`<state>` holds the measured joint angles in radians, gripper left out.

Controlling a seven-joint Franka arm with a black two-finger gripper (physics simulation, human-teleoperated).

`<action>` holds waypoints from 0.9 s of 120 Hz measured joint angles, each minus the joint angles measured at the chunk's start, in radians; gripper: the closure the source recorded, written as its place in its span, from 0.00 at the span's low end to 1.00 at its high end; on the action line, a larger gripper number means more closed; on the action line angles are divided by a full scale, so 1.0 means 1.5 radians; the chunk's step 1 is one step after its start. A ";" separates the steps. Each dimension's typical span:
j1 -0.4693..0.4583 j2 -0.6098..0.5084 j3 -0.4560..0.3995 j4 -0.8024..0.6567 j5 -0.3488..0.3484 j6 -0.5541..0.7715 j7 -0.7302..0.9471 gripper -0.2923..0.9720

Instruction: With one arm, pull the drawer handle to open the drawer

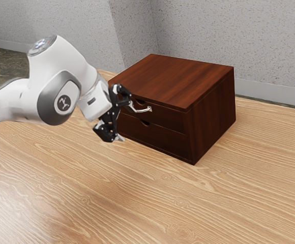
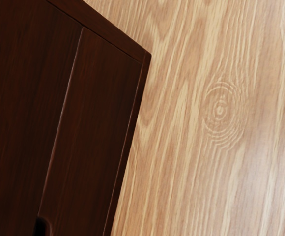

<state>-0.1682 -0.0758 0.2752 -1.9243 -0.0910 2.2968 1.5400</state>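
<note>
Wooden table [image 1: 137, 203] bears a dark wooden cabinet [image 1: 178, 81] with two drawers in its front. White arm [image 1: 56, 91] enters from the exterior view's left. Upper drawer [image 1: 163, 116]: cannot tell whether shut or slightly out. Black gripper [image 1: 123, 118] spread wide before the cabinet front, gripping nothing. Silver drawer handle [image 1: 143, 108] on the upper drawer, just beside the upper finger.

Dark wooden top drawer [image 1: 164, 116], silver handle [image 1: 144, 108] on its front
</note>
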 joint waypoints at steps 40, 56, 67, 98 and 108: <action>0.008 0.031 0.012 0.008 -0.001 0.021 0.014 0.23; 0.013 0.059 0.012 0.040 0.001 0.029 0.019 0.23; 0.016 0.074 0.011 0.053 0.002 0.032 0.021 0.23; 0.040 0.100 0.010 0.069 0.004 0.036 0.028 0.23; 0.043 0.107 0.009 0.074 0.003 0.037 0.029 0.22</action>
<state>-0.1032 0.0852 0.2891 -1.8138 -0.0863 2.3530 1.5836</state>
